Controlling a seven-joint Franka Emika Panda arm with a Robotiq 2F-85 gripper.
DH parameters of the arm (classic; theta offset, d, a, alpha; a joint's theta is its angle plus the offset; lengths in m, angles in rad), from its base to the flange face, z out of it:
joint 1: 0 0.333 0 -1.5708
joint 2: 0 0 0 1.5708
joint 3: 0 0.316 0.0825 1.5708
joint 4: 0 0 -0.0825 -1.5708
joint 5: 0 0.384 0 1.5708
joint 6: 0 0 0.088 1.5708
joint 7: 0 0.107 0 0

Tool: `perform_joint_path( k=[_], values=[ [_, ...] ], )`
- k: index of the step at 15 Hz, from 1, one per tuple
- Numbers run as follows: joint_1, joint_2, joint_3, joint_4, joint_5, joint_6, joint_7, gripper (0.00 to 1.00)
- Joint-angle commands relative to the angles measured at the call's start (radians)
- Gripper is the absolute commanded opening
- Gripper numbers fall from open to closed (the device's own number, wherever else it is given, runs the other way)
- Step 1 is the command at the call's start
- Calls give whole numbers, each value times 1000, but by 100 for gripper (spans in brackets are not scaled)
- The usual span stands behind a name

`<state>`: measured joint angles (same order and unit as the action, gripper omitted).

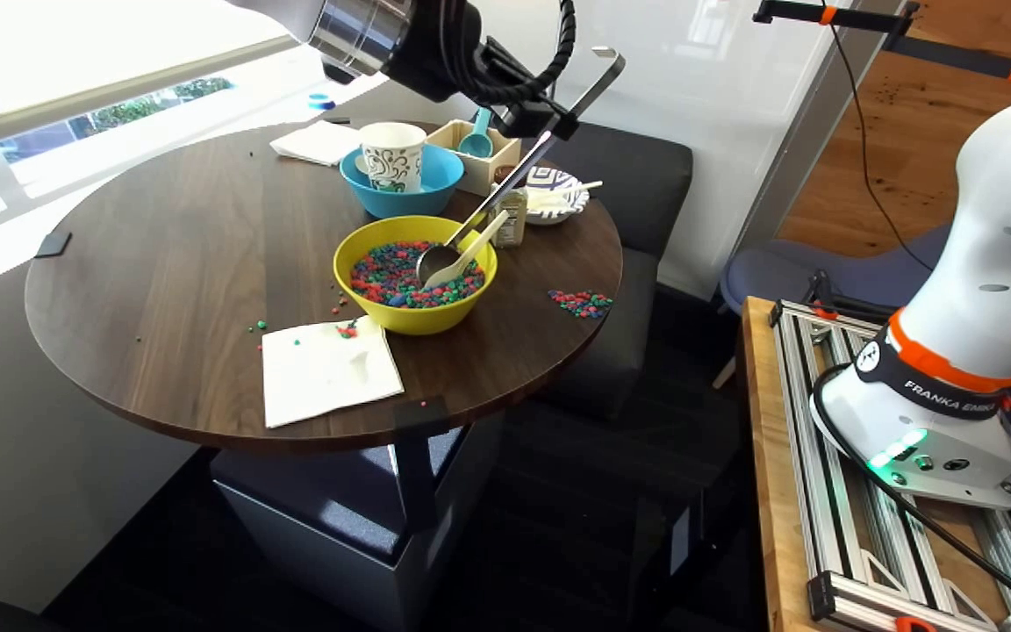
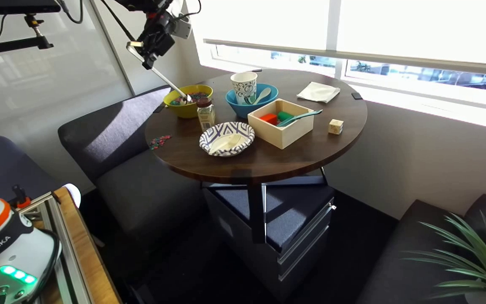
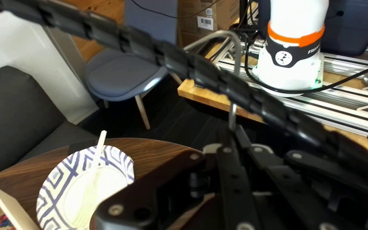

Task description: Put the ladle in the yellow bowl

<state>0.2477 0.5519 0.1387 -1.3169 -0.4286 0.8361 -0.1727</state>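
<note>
The yellow bowl (image 1: 418, 321) stands on the round table with multicoloured bits inside; it also shows in an exterior view (image 2: 185, 111) but not in the wrist view. The grey metal ladle (image 1: 505, 187) slants down into it, its round cup inside the rim at the bits. I cannot tell if the cup touches them. My gripper (image 1: 558, 125) is above and beside the bowl, shut on the ladle's upper handle, below the hooked end. The handle also shows in an exterior view (image 2: 168, 81). In the wrist view the fingertips (image 3: 230, 129) meet on the ladle's handle (image 3: 237, 56).
A pale spoon (image 1: 473, 253) leans in the bowl beside the cup. A brown-lidded bottle (image 2: 206, 116), patterned plate (image 2: 227, 145), wooden box (image 2: 283, 137) and light-blue bowl (image 1: 400, 206) with a paper cup (image 1: 393, 154) stand close by. A napkin (image 1: 321, 373) lies in front.
</note>
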Motion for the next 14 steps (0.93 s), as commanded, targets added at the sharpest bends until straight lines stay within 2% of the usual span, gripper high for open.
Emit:
perform_joint_path(
  k=[1, 2, 3, 6, 11, 12, 14],
  values=[
    [18, 75, -151, 41, 104, 0, -115, 29],
    [24, 92, -187, 61, 120, 0, -139, 30],
    [31, 107, -219, 80, 135, 3, -150, 35],
    [36, 170, -229, 239, 152, -17, -157, 59],
    [92, 183, -192, 423, 133, -13, -136, 96],
    [64, 172, -127, 436, 111, -11, -113, 99],
    [75, 137, -115, 433, 121, -4, -86, 100]
  ],
)
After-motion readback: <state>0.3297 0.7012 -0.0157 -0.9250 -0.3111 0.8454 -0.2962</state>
